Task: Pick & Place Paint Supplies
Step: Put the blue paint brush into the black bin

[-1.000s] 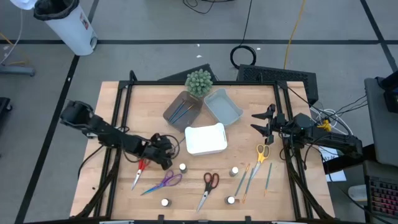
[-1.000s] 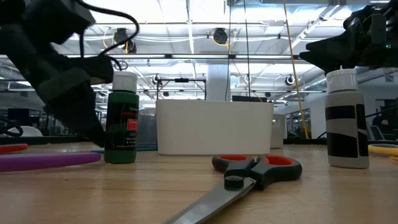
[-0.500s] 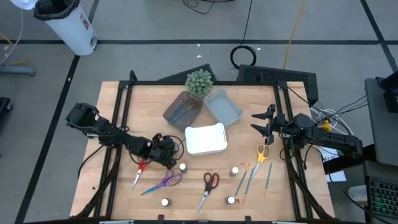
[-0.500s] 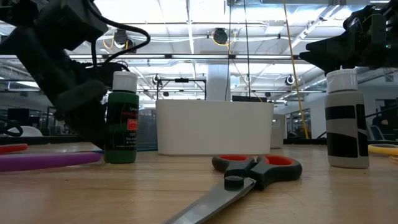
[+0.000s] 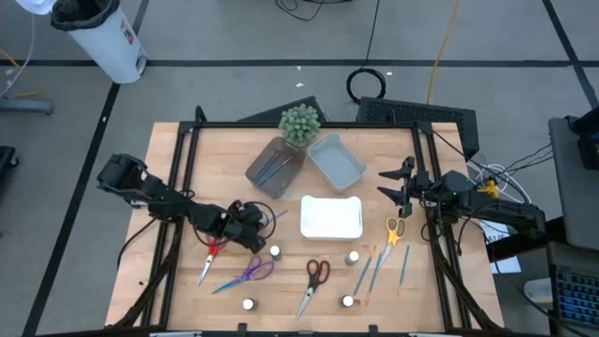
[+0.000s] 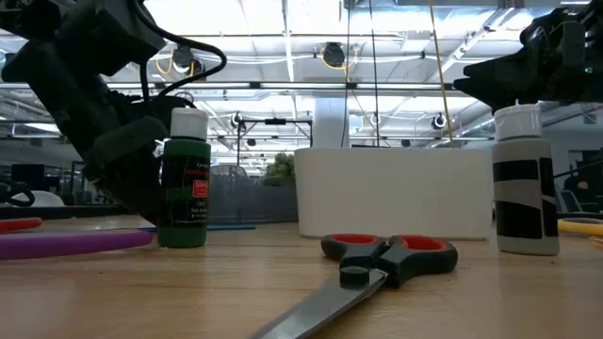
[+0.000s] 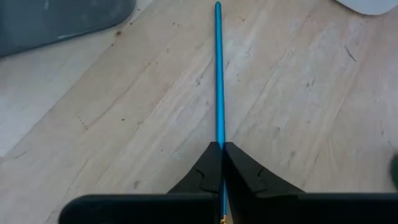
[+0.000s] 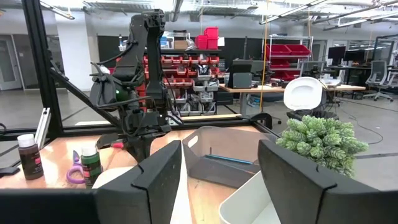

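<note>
- Pinching a blue brush [image 7: 218, 74] between its pressed-together fingers, the left gripper [image 5: 255, 227] is sitting low over the table [image 5: 187, 168], the handle reaching ahead toward the white tray [image 5: 330, 217].
- Waiting with fingers spread, the right gripper [image 5: 391, 183] is hanging above the yellow-handled scissors [image 5: 393, 230].

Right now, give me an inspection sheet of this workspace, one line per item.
Surface: wooden table, bare between items.
Job's things: blue brush pinched in the left gripper; two brushes in the brown tray; red scissors, purple scissors, yellow scissors; green bottle upright.
Clutter: white tray, blue-grey tray, plant.
Grippers: left gripper shut on the brush; right gripper open, waiting at the table's right edge.
Cables: coil on the floor behind.
Surroundings: white bin.
</note>
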### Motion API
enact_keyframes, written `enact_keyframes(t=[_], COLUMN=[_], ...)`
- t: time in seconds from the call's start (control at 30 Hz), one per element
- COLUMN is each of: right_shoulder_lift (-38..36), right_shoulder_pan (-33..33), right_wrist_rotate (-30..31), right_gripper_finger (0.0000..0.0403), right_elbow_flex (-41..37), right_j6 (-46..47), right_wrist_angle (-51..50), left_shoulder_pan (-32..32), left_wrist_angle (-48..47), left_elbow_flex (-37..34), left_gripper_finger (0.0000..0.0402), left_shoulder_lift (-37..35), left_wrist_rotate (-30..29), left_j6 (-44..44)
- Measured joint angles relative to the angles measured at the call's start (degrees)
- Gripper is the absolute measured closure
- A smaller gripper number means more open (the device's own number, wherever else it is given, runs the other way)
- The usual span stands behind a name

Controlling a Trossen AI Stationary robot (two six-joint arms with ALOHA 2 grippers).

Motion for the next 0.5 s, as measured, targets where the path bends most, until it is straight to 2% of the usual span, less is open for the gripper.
enact_keyframes(t=[0.2,0.5], right_shoulder_lift=[0.0,0.0], right_shoulder_pan=[0.0,0.0], right_wrist_rotate=[0.0,0.0], right_gripper_finger=[0.0198,0.0197], right_elbow_flex=[0.0,0.0], right_j6=[0.0,0.0], right_wrist_angle=[0.0,0.0], left_shoulder_pan=[-0.5,-3.2], left_wrist_angle=[-4.8,-12.5], left_elbow_flex=[-0.5,-0.4], left_gripper_finger=[0.0401,0.0401], left_shoulder_lift=[-7.1,-16.4], left_wrist_rotate=[-0.2,-5.3], left_j6=[1.3,-1.0])
